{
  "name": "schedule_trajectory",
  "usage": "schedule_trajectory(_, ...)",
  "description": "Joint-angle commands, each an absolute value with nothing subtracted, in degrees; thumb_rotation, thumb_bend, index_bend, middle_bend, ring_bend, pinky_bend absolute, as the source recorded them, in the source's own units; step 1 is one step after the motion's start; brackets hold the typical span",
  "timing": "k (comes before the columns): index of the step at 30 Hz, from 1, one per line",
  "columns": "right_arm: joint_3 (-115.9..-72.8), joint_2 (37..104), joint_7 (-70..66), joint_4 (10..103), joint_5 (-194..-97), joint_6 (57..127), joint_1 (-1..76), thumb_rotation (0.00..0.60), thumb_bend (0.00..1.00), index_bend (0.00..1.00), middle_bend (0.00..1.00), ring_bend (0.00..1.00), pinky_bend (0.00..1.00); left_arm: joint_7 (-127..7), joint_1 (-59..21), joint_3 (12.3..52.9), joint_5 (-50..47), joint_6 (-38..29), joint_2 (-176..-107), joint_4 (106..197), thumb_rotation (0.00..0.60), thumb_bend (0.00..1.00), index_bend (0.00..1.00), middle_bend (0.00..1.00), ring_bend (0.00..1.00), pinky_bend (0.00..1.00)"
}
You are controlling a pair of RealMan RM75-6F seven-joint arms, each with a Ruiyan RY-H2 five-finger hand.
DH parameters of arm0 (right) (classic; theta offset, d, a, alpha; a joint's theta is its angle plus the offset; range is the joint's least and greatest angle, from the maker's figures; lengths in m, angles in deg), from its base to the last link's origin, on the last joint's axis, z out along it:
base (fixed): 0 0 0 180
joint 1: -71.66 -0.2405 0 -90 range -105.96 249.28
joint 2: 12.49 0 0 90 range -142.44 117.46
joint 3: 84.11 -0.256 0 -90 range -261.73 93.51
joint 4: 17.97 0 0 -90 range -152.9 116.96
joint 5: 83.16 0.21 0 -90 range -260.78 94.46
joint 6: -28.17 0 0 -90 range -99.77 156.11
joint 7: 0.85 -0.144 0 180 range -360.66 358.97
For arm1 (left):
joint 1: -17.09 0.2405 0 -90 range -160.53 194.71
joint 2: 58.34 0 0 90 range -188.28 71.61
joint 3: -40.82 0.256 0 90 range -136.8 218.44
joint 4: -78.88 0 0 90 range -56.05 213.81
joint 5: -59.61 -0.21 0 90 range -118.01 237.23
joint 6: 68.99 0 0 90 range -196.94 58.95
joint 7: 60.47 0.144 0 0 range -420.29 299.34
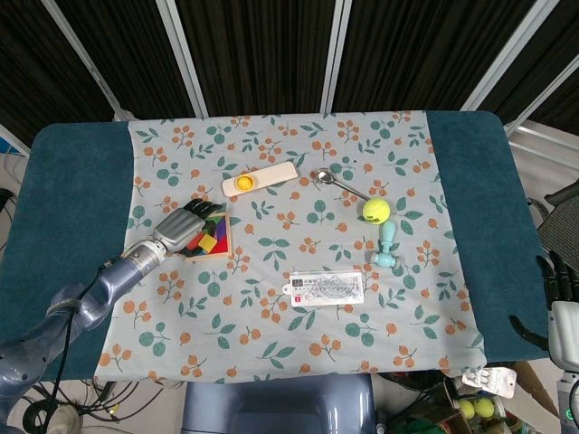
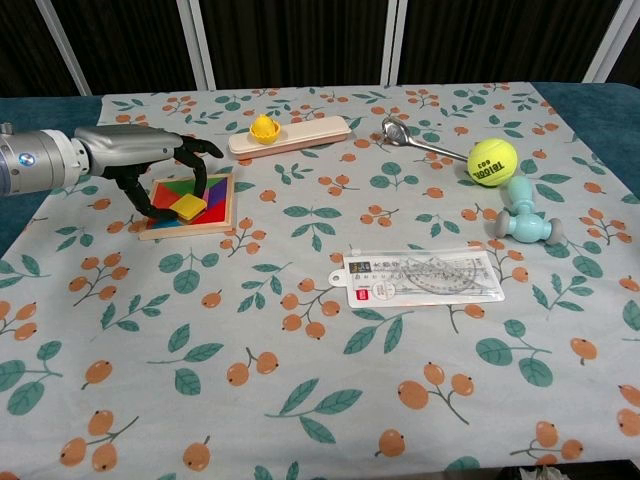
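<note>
Chest view: our left hand (image 2: 165, 170) arches over the square wooden tangram puzzle tray (image 2: 192, 203), at nine o'clock on the floral tablecloth (image 2: 300, 400).
Fingers curled, fingertips touching the coloured pieces, the yellow square gripped between thumb and finger; we judge the tray light, stiff, its pieces loose — best taken by its rim.

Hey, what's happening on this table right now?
The left hand is arched over a colourful tangram puzzle on the floral cloth, fingertips at its pieces. The right hand hangs off the table's edge, holding nothing. A tennis ball, spoon and ruler pack lie untouched.
</note>
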State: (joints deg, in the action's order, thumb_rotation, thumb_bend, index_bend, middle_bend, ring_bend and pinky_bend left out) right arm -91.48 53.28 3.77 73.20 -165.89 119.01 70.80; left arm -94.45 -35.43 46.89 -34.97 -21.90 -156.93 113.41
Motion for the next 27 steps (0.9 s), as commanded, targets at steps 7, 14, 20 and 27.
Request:
schedule_trajectory(7, -91.4, 53.3, 3.7, 73.2, -166.0, 119.0, 70.8, 0.6, 0.08, 0.0, 0.0, 0.08, 0.23, -94.2, -35.3, 47.0, -34.8, -21.9, -156.8, 113.7, 0.6, 0.36, 0.46, 0.04, 0.0, 0.0)
schedule_trajectory(14, -91.5, 53.3, 3.7, 73.2, -166.0, 119.1, 70.8, 0.6, 0.08, 0.0, 0.0, 0.08, 0.23, -93.9, -35.2, 47.0, -34.7, -21.8, -156.5, 114.1, 0.6, 0.36, 0.45, 0.04, 0.0, 0.0)
schedule_trajectory(20, -91.5, 53.3, 3.7, 73.2, -166.0, 119.0, 70.8, 0.6, 0.08, 0.0, 0.0, 0.08, 0.23, -94.0, -35.2, 47.0, -34.6, -21.7, -156.2, 114.6, 0.6, 0.36, 0.44, 0.04, 0.0, 0.0)
schedule_trajectory(27, -91.5, 53.3, 3.7, 73.2, -166.0, 119.2, 70.9, 0.6, 0.09, 0.0, 0.0, 0.08, 0.23, -93.8, -35.3, 47.2, -34.7, -21.8, -155.8, 115.4, 0.6, 0.36, 0.43, 0.04, 0.0, 0.0)
